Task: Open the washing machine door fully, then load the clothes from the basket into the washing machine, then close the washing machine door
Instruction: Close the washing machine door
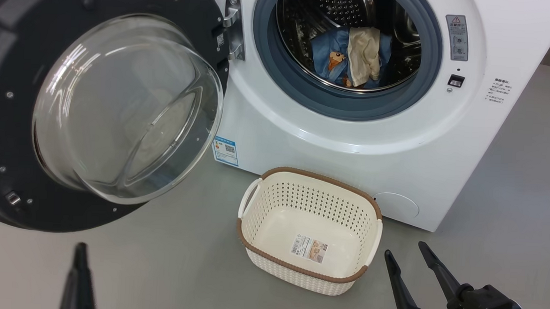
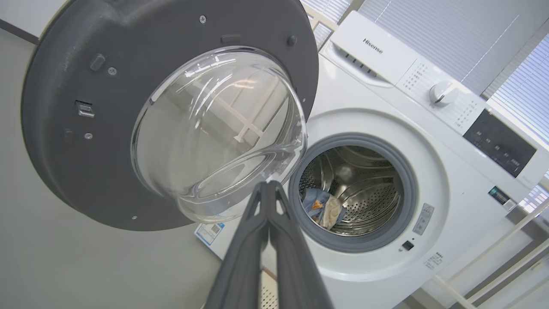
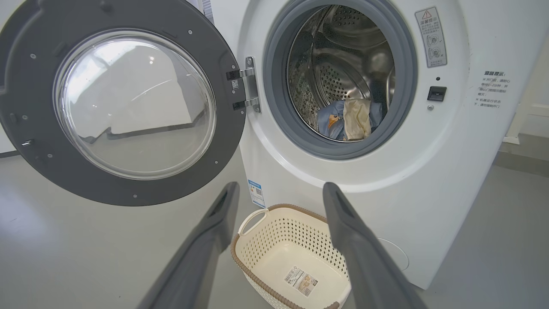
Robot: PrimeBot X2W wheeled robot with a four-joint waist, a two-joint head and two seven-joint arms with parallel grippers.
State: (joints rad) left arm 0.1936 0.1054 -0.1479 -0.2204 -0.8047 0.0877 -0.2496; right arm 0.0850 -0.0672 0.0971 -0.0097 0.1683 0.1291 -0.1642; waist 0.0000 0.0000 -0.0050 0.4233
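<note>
Clothes (image 1: 351, 55): heaped low in the drum (image 1: 339, 7) of the washer (image 1: 304, 142), blue with a cream piece draped across, behind the grey gasket (image 1: 334, 101).

Left gripper (image 1: 81, 248): pressed shut on nothing, both fingers together as one dark blade. Sits low at the lower left of the head view, pointing straight up toward the door (image 1: 8, 41), apart from it. From its own wrist, left gripper (image 2: 268, 184) looks roughly level at the washer from well above the floor, tips lined up between the glass dome of the door (image 2: 64, 128) and the drum mouth, clothes (image 2: 324, 208) beyond.

Right gripper (image 1: 404, 250): spread wide, holding nothing. Sits low at the lower right, fingers slanting up and left, just right of the basket (image 1: 321, 175), not touching. From its wrist, right gripper (image 3: 281, 189) frames the basket (image 3: 279, 207) and washer (image 3: 450, 150) front.

Basket: on the grey floor (image 1: 156, 261) just before the washer, below the opening, bare bottom showing its sticker (image 1: 308, 248).

Door: swung wide left on its metal hinge (image 1: 233, 27), domed inner glass facing out.
</note>
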